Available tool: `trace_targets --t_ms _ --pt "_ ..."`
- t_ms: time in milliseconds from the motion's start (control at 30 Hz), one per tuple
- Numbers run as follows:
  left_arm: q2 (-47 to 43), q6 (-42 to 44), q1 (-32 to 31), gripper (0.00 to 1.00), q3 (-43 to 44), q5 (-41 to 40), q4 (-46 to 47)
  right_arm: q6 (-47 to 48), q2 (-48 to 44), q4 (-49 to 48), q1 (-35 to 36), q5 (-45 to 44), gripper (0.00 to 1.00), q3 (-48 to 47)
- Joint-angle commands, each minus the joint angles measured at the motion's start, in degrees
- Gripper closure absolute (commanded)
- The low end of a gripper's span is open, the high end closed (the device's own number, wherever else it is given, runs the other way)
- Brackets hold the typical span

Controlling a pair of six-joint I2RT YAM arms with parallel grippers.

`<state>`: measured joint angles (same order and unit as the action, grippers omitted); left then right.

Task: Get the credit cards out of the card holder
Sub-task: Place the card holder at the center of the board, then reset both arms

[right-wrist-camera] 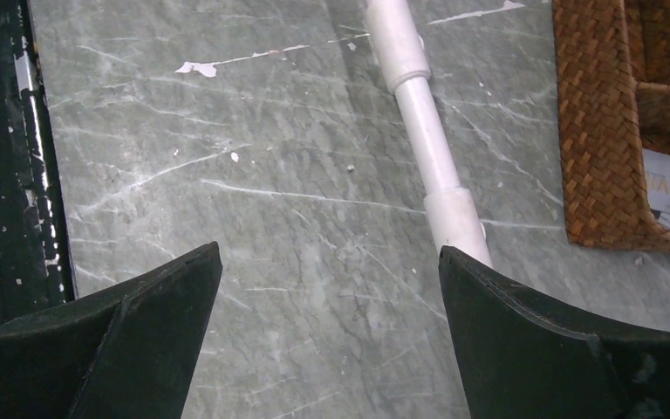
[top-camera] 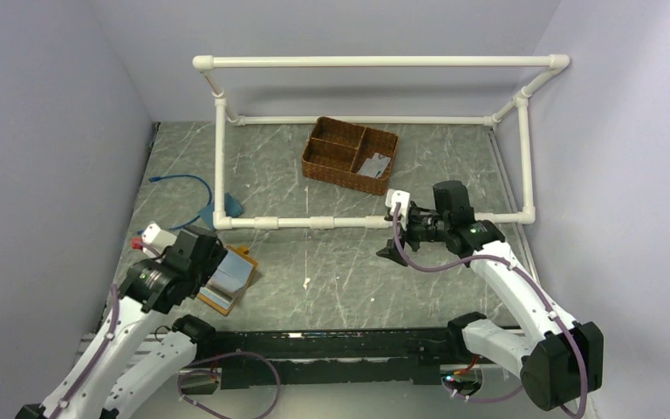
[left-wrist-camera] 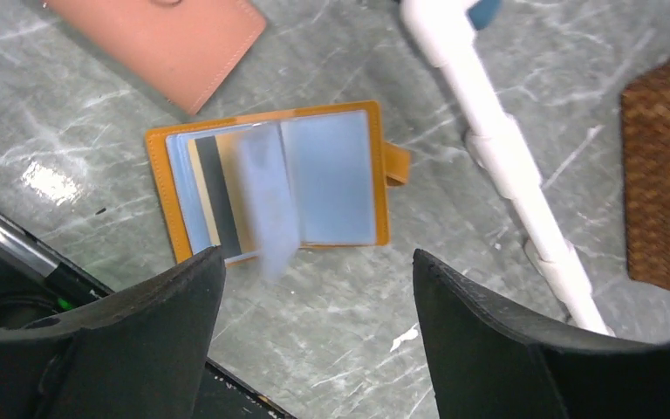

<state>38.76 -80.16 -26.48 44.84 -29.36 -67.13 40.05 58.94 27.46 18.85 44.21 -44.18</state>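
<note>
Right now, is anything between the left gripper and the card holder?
Nothing visible does. The left gripper hangs open over the open card holder; the pink wallet lies off to one side.

I see card holder lying open on worktop, my left tool over its left edge | credit cards in right compartment of wicker basket | my right tool hanging near white pipe frame

Blurred: pale blue-grey plastic sleeve of the mustard-orange leather card holder; I cannot read it.
Cut off: salmon-pink leather wallet, top edge; brown woven basket, right edge.
</note>
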Motion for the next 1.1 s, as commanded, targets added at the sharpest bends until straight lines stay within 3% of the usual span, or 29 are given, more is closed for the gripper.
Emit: trace_targets --t_ms 0,67,133,300,467,700,800,900,1067 --pt "-3.8 8.4 0.2 0.18 2.8 0.7 0.5 -0.9 -1.6 1.0 -2.8 2.9 0.02 -2.0" --pt "-4.5 17.8 0.1 0.17 3.1 3.5 7.1 -1.8 -2.0 1.0 -4.4 3.2 0.02 -2.2" --pt "-3.7 27.8 0.2 0.1 3.8 8.6 13.7 -4.3 -2.1 0.3 -6.0 2.8 0.01 -2.2" --pt "-0.4 52.1 0.2 0.02 6.5 28.0 27.4 -15.9 -2.0 -3.3 -9.8 -0.8 0.0 -3.8" --pt "5.3 63.7 0.2 0.0 11.1 28.8 29.4 -27.2 -2.2 -7.0 -12.3 -8.5 0.0 -6.3" --pt "8.7 68.8 0.4 0.0 5.8 30.3 35.9 -23.8 -1.5 -3.8 -18.2 -3.8 0.0 -8.8" --pt "8.5 68.9 2.5 0.0 5.6 32.6 34.6 -28.4 -1.6 -5.0 -21.5 -1.4 0.0 -9.1" --pt "7.0 68.3 4.1 0.01 3.3 34.2 36.2 -35.9 -0.6 -5.9 -23.4 -4.5 0.0 -11.4" --pt "7.4 68.1 7.0 0.01 3.3 35.9 36.2 -37.5 -0.3 -5.3 -26.5 -8.1 0.0 -13.1"
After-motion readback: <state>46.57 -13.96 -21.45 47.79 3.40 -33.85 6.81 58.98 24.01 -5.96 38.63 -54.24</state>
